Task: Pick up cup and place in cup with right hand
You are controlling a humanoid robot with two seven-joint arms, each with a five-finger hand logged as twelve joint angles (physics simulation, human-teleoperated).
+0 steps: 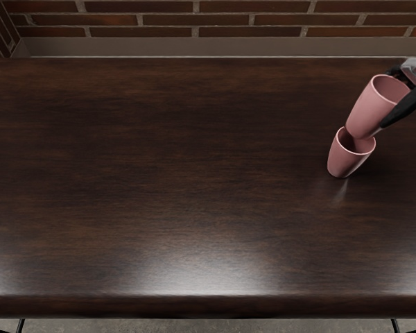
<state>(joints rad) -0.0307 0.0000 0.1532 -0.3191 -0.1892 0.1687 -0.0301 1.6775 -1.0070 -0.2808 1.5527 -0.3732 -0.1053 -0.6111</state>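
Observation:
At the upper right of the head view, my right hand (410, 90) comes in from the picture's right edge, its dark fingers shut on a pink cup (371, 107). That cup is upright with a slight tilt. Its bottom overlaps the mouth of a second pink cup (344, 161), which stands on the table. Whether the held cup's base is inside the lower rim or just above and behind it, I cannot tell. Part of the hand is cut off by the picture's edge.
The dark wooden table (173, 173) fills most of the view, with its front edge along the bottom. A brick wall (166, 21) rises behind its back edge.

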